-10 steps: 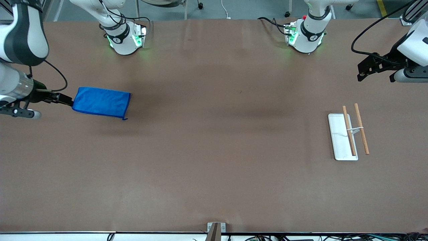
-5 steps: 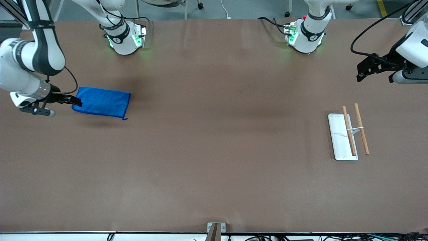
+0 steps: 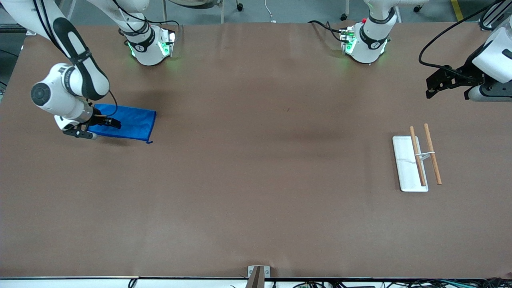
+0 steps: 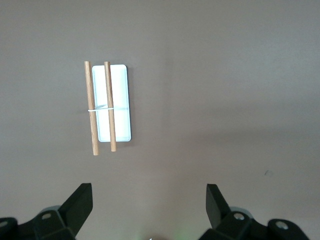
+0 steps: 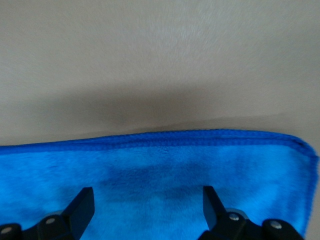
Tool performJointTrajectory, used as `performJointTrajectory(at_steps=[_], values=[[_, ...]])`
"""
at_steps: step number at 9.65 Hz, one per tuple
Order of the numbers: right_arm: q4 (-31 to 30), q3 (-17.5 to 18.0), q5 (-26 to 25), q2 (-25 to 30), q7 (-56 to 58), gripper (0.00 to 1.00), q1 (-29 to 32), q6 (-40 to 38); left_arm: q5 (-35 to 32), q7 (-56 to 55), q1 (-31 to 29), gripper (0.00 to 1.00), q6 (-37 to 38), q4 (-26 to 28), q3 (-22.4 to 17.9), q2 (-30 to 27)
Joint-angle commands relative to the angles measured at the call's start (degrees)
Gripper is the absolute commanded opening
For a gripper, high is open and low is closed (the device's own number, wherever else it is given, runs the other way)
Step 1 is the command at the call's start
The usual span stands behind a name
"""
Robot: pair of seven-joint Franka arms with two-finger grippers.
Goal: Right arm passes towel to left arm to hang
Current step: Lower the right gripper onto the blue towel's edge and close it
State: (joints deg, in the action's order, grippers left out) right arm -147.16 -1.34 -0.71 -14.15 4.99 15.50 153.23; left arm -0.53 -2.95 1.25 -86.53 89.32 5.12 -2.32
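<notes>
The towel (image 3: 124, 122) lies flat on the brown surface (image 3: 256, 180) toward the right arm's end, fairly close to that arm's base. It has not been lifted. A small loop shows at its corner nearest the front camera.

The right end effector (image 3: 107, 122) is over the end of the towel that points away from the middle of the surface, with its fingers spread wide. In the right wrist view the two fingertips (image 5: 82, 207) stand apart over the blue pile, with the stitched edge (image 5: 165, 137) running across just past them. They look very low, but whether they touch the cloth is hard to say from these views.

The left end effector (image 3: 434, 86) waits up in the air over the left arm's end of the surface, jaws wide and holding nothing. Below it, nearer the front camera, is a white tray (image 3: 402, 160) carrying a rack of two wooden rods (image 3: 425, 154). This is probably where the towel gets hung.

The step in hand is the first one, the pickup. Next the right end effector should settle onto the cloth and close on a pinch of fabric near the edge. Then it should lift the towel and carry it toward the middle for the handover.
</notes>
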Motion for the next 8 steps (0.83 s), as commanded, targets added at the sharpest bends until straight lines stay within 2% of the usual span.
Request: performJointTrajectory(at_steps=[1,2,3,4,5,6,8], values=[[-0.76,0.72,0.62,-0.88,2.04,0.95,1.03,1.46,0.70,0.75,-0.29,1.00,0.49,1.03,0.15,0.65],[-0.76,0.72,0.62,-0.79,2.13,0.95,1.03,1.29,0.70,0.75,-0.29,1.00,0.49,1.03,0.15,0.65],[-0.76,0.72,0.62,-0.71,2.13,0.77,1.03,1.20,0.70,0.75,-0.29,1.00,0.49,1.03,0.15,0.65],[-0.76,0.72,0.62,-0.79,2.31,0.31,1.03,0.85,0.70,0.75,-0.29,1.00,0.49,1.03,0.15,0.65],[-0.76,0.72,0.62,-0.71,3.44,0.11,1.03,0.67,0.70,0.75,-0.37,1.00,0.49,1.03,0.15,0.56],[-0.50,0.72,0.62,-0.62,3.54,0.03,1.03,-0.20,0.70,0.75,-0.38,1.00,0.49,0.95,0.15,0.56],[0.55,0.99,0.62,0.52,2.84,0.00,0.42,-5.45,0.70,0.75,-0.29,1.00,0.49,0.95,0.15,0.56]])
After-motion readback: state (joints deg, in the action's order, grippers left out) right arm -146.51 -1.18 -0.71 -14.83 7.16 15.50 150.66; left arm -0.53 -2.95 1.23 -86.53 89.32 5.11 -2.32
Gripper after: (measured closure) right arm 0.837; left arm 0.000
